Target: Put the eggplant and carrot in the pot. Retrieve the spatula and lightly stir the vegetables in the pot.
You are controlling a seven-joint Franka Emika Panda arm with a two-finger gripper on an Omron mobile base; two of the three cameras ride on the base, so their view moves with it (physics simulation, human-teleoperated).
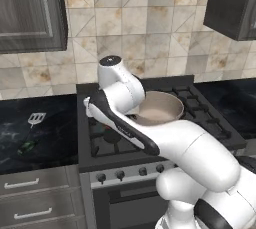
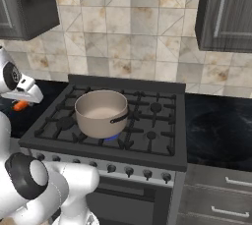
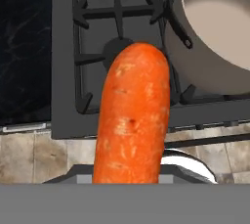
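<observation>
Carrot (image 3: 133, 115) is clamped lengthwise in the gripper, held above the stove (image 3: 63, 71) grates, beside the pot (image 3: 219, 27). Spatula (image 1: 35, 119) lies on the counter (image 1: 30, 138) left of the stove.

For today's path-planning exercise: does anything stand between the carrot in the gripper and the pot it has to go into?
Nothing visible does. The carrot hangs over the stove grates beside the pot, whose open mouth has no lid and appears empty.
</observation>
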